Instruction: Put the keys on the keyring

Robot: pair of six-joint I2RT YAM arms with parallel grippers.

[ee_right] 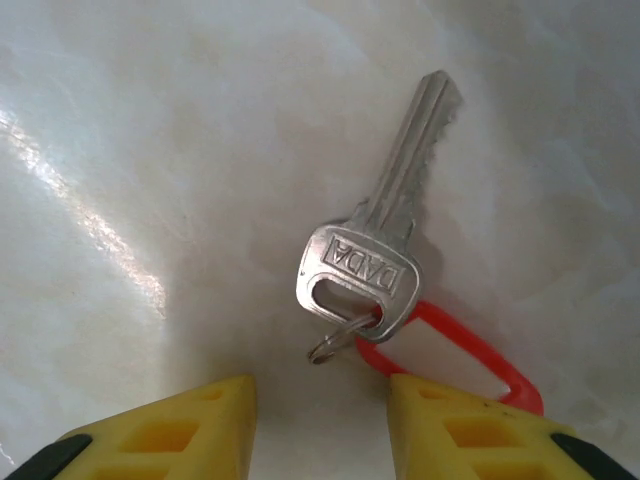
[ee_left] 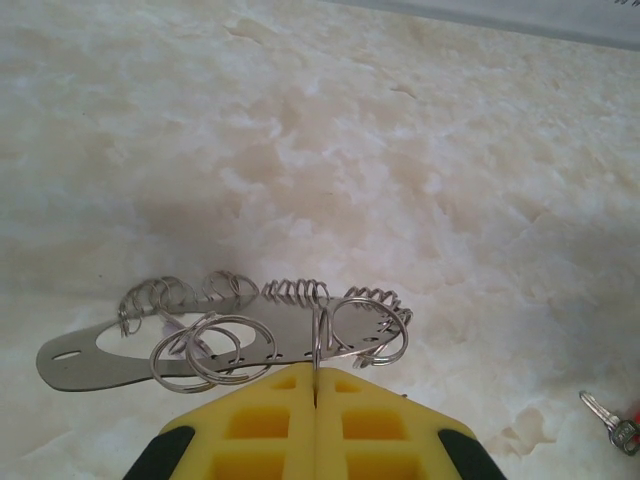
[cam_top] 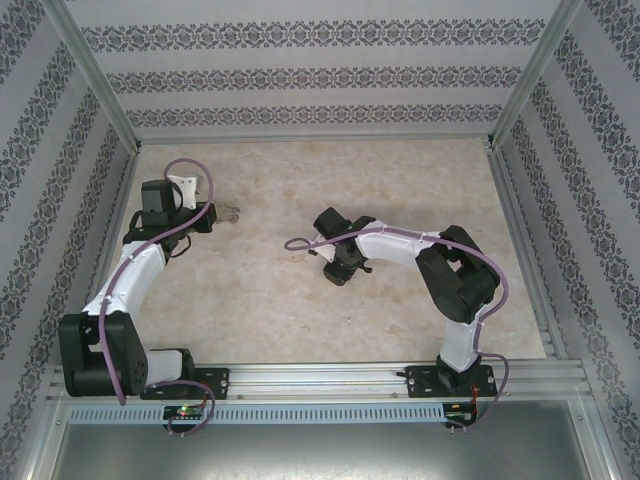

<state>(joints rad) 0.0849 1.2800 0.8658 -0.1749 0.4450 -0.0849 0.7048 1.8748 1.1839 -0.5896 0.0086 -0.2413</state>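
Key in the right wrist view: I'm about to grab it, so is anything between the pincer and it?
Nothing visible blocks it. The open right pincer faces the key on the table; only the key's own small ring and red tag lie in between.

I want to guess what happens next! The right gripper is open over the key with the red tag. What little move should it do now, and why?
Probably ease the right gripper forward and close on the head of the key. Its fingers stand apart just short of the key, which lies loose on the table, and the left gripper is shut on the keyring, ready.
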